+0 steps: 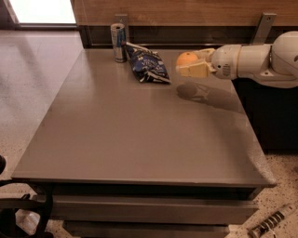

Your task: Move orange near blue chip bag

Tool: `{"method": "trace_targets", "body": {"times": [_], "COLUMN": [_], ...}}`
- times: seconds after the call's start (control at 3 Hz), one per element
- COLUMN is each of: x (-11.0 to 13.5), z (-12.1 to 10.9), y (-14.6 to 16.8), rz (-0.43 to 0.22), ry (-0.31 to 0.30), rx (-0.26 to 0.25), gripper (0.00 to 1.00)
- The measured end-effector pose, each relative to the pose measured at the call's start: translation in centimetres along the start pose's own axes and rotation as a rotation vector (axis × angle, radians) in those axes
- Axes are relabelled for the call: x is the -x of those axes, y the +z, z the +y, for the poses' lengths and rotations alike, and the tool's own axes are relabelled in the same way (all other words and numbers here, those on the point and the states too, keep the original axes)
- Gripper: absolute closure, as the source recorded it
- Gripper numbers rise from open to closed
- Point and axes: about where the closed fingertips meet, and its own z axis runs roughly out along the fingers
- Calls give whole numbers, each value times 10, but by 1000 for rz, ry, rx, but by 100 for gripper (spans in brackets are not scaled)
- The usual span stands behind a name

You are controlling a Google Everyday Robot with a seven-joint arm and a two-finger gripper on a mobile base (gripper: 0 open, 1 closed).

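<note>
I see the gripper (188, 63) in the upper right of the frame, reaching in from the right edge on the end of the white arm (253, 60). Its two cream-coloured fingers (194, 70) are closed around the orange (186, 57), one finger above and behind the fruit and one below it, so the round top and left side of the orange show between them. The orange is held off the surface. A dim reflection of the gripper lies on the grey table (139, 135) just below it, with a gap of bare tabletop between the two.

The blue chip bag (146, 65) lies flat on the table left of the orange, near the far edge in the upper middle of the frame. It is crumpled, with white print, and its long side runs diagonally from upper left to lower right. The orange is near the bag's right side but not touching it; a strip of table shows between them.

A slim silver-blue drink can (118, 42) stands upright just left of the bag's upper end, at the table's back edge. Behind the table runs a wooden wall panel (186, 11) with a metal bracket (262, 27) at the upper right. Speckled floor (32, 79) fills the left side.
</note>
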Motion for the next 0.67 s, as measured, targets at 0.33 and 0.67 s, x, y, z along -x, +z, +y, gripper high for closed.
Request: {"method": "trace_targets", "body": {"times": [0.33,0.67], "x": [-10,-10], "z": [-44,-44], "y": [-11,-10], "rz": [34,34], "ry": [67,67], "rx": [-109,-109], "gripper": [100,100]}}
